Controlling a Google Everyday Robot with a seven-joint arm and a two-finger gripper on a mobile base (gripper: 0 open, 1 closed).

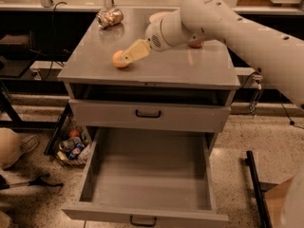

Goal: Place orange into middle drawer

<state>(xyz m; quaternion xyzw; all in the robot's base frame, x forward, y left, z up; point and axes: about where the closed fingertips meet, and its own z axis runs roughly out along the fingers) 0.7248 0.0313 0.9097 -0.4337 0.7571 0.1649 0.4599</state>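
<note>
The orange [116,60] lies on the grey cabinet top [161,65], near its left front. My gripper [125,56] reaches in from the right on the white arm [213,18], and its tan tip is at the orange's right side, covering part of it. The middle drawer [147,175] is pulled wide open below, its grey floor bare. Its small dark handle [143,220] shows at the bottom edge.
The upper drawer front [149,114] sits shut just under the tabletop. A shiny can [109,18] lies at the back left of the top. A white bowl [156,17] is half hidden behind the arm. A bin of clutter [71,146] stands on the floor at left. A dark bar [256,189] stands at right.
</note>
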